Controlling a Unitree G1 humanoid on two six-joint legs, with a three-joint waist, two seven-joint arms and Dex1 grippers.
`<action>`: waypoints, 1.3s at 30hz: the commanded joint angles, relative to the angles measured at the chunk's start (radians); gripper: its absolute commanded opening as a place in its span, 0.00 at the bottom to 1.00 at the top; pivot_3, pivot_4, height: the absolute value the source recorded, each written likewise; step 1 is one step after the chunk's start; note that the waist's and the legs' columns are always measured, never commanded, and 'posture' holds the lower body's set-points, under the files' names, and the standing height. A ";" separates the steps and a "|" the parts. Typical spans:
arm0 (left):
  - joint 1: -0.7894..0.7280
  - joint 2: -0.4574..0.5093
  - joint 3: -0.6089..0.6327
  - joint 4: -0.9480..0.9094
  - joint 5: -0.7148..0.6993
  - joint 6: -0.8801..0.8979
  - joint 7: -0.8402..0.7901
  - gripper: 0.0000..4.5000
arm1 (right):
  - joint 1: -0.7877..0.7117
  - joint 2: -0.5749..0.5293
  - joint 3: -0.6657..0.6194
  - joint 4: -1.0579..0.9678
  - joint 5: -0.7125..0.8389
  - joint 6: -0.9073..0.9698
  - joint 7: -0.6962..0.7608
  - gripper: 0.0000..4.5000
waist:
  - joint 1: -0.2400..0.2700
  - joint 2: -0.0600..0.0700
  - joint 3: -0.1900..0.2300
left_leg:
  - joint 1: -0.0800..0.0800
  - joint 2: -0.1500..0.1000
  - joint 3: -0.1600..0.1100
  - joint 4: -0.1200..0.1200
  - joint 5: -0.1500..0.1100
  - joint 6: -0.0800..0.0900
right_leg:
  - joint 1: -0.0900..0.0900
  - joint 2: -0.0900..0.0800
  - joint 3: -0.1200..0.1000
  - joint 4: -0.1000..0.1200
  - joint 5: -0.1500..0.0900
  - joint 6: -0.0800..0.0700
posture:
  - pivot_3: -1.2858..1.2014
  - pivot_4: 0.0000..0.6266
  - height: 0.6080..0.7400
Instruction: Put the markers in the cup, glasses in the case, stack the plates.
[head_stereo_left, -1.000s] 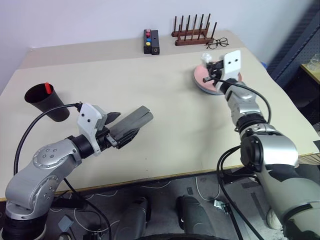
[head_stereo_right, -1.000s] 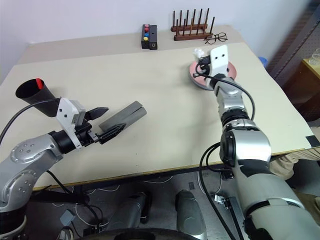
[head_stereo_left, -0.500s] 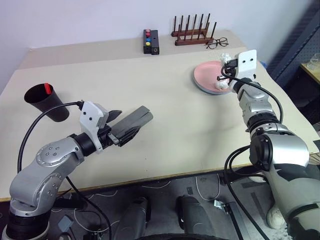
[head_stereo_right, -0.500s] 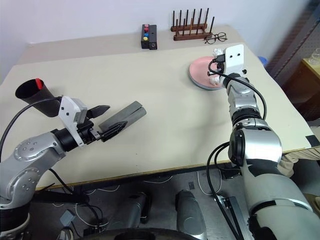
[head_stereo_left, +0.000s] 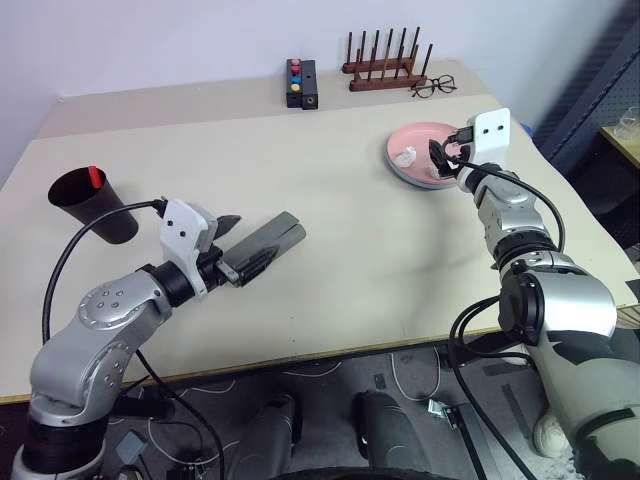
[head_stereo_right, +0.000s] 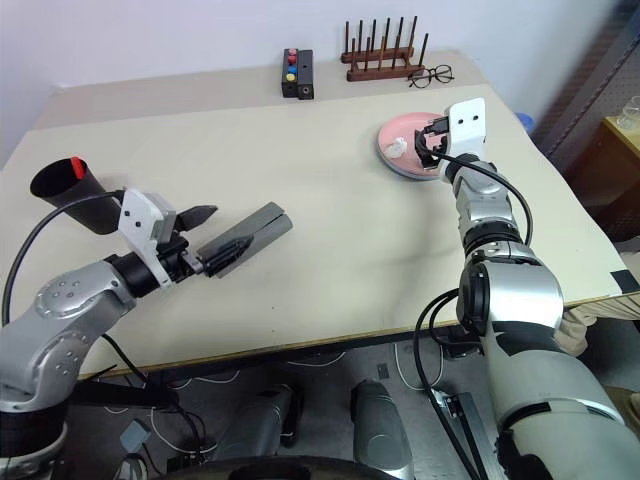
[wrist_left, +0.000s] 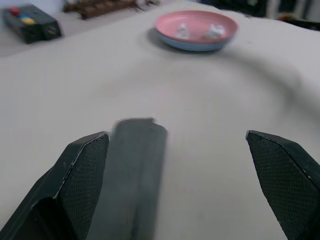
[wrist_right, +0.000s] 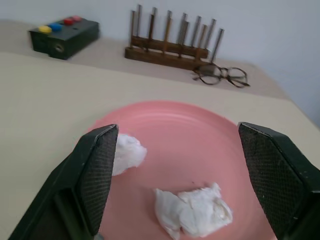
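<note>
Pink plate (wrist_right: 200, 130) — two crumpled white wads (wrist_right: 192, 212) — between spread jaws.

you are looking at a test room or lab, not a home. a big plain tan table (head_stereo_left: 330, 250) fills the middle of the frame, set against a bare white wall (head_stereo_left: 150, 40) at the top. a black box with coloured buttons (head_stereo_left: 302, 83) sits at the top middle. loose cables (head_stereo_left: 410, 385) lie on the grey floor at the bottom.
</note>
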 joint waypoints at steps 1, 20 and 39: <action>-0.027 -0.042 -0.029 0.071 0.108 -0.134 0.035 1.00 | 0.022 -0.007 -0.012 -0.084 0.055 -0.039 0.196 0.86 | 0.000 0.000 0.000 | 0.000 0.000 0.000 0.000 0.000 0.000 | 0.000 0.000 0.000 0.000 0.000 0.000 | 0.52 0.24 1.00; 0.269 0.087 0.184 0.139 -0.009 -0.303 -0.356 1.00 | 0.778 -0.350 -0.040 -1.296 0.346 0.622 0.733 0.86 | 0.011 0.000 0.000 | -0.001 0.001 0.001 0.000 -0.001 0.001 | -0.001 -0.004 0.000 -0.001 -0.004 -0.006 | 0.52 0.24 1.00; 0.435 0.097 0.262 0.081 0.000 -0.355 -0.380 1.00 | 1.049 -0.405 -0.190 -1.521 0.491 0.790 0.646 0.86 | 0.037 0.000 0.000 | -0.002 0.023 0.024 0.001 -0.004 0.004 | 0.011 -0.006 -0.011 -0.016 -0.005 -0.008 | 0.52 0.24 1.00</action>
